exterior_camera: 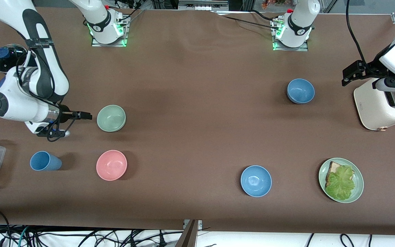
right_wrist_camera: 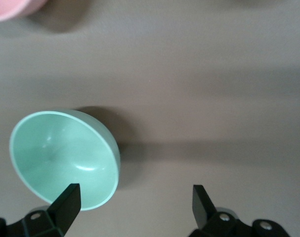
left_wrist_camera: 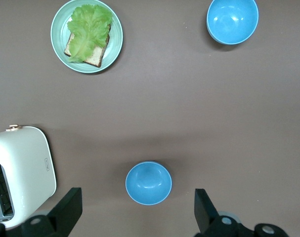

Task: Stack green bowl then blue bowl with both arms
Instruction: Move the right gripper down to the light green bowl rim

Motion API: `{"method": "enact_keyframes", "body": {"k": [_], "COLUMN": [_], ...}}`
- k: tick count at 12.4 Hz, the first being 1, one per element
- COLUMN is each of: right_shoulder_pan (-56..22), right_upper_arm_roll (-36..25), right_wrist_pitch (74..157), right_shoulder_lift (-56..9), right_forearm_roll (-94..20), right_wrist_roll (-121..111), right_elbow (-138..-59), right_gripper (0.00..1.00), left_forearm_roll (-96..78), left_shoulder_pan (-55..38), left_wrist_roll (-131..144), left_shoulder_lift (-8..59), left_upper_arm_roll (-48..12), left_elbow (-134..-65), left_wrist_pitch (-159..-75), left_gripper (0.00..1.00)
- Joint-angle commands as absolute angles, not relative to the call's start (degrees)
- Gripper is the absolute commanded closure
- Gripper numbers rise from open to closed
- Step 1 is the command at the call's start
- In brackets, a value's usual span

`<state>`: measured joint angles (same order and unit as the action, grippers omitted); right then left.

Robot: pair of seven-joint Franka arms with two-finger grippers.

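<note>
Both tools wide open, empty: right tool (exterior_camera: 87, 116) beside green bowl (exterior_camera: 111, 118) at its 9 o'clock, left tool (exterior_camera: 351, 73) near blue bowl (exterior_camera: 300, 91); I judge them light, rigid, slick, so pinch the rim.

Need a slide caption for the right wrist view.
Right hand, open, hovers beside the small round mint-green bowl on the brown table.

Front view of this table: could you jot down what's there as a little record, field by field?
green bowl: alone, upright, beside the right gripper
blue bowl: toward the left arm's end, unstacked
brighter blue bowl: nearer the camera
pink bowl: nearer the camera than the green bowl
right gripper: open, holding nothing
left gripper: open, above the toaster
stacking: not yet begun
</note>
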<state>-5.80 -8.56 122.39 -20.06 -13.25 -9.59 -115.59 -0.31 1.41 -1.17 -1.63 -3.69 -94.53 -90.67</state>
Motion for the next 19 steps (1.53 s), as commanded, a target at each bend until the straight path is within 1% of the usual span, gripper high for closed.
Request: {"method": "enact_keyframes", "body": {"k": [1, 5, 8, 12, 13, 15, 16, 17, 19], "right_shoulder_pan": [-5.5, -5.5, -5.5, -5.5, -5.5, -5.5, -5.5, -5.5, -5.5], "right_upper_arm_roll": [-7.2, -5.2, -4.4, -3.5, -3.2, -2.7, -2.3, -2.3, -2.1], "right_wrist_pitch": [127.7, 131.6, 137.1, 139.0, 140.0, 140.2, 140.0, 139.8, 138.9], "right_shoulder_lift": [-17.1, -18.2, -19.0, -20.6, -21.1, -21.9, -22.0, -22.0, -22.0], "right_forearm_roll": [-14.8, -15.7, -15.7, -19.7, -21.8, -23.4, -23.4, -23.4, -23.4], "right_wrist_roll": [-12.3, -12.4, -14.5, -15.5, -16.6, -17.7, -17.7, -17.7, -17.8], "right_elbow": [-121.2, -122.2, -125.0, -125.2, -125.2, -125.1, -124.9, -124.8, -123.9], "right_gripper": [0.0, 0.0, 0.0, 0.01, 0.13, 0.64, 0.87, 1.0, 1.0], "left_forearm_roll": [-1.3, -1.3, -1.3, -1.3, -1.4, -1.3, -1.3, -1.4, -1.4], "left_shoulder_pan": [1.8, 1.8, 1.8, 1.7, 1.7, 1.7, 1.7, 1.8, 1.7], "left_wrist_roll": [-1.4, -1.4, -1.1, -1.1, -1.1, -1.5, -1.7, -1.7, -1.7], "left_shoulder_lift": [-0.9, -0.9, -0.9, -0.9, -0.9, -0.9, -0.8, -0.8, -0.8], "left_upper_arm_roll": [-3.7, -3.7, -3.7, -3.7, -3.8, -3.8, -3.7, -3.6, -4.0], "left_elbow": [-92.8, -92.8, -92.7, -92.7, -92.7, -92.7, -92.7, -92.6, -92.4], "left_wrist_pitch": [-88.9, -88.9, -88.9, -88.9, -88.9, -88.9, -88.9, -89.0, -88.9], "left_gripper": [0.0, 0.0, 0.0, 0.0, 0.0, 0.0, 0.0, 0.0, 0.0]}}
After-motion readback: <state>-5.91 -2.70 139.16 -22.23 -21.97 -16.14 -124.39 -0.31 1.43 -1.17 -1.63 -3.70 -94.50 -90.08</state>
